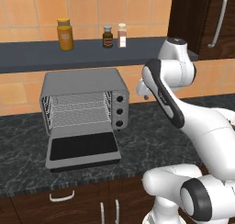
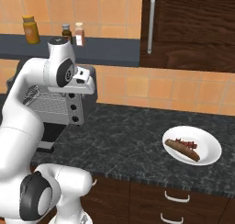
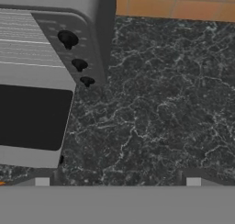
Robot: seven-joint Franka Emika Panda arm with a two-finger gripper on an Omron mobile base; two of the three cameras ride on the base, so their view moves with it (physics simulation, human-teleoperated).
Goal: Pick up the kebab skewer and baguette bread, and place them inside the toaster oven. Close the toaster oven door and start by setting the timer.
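One open pincer [image 3: 117, 182], three knobs [image 3: 79, 64]

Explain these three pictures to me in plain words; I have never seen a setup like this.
This is a rendered kitchen with a white robot arm on a base. Two pictures look over the arm from behind, one from its left and one from its right. The third comes from a camera on the hand, looking down at the dark counter. On the counter stands a grey toaster oven with its door dropped open and its racks bare. To the right sits a white plate holding a baguette and a skewer. The gripper is open and holds nothing.
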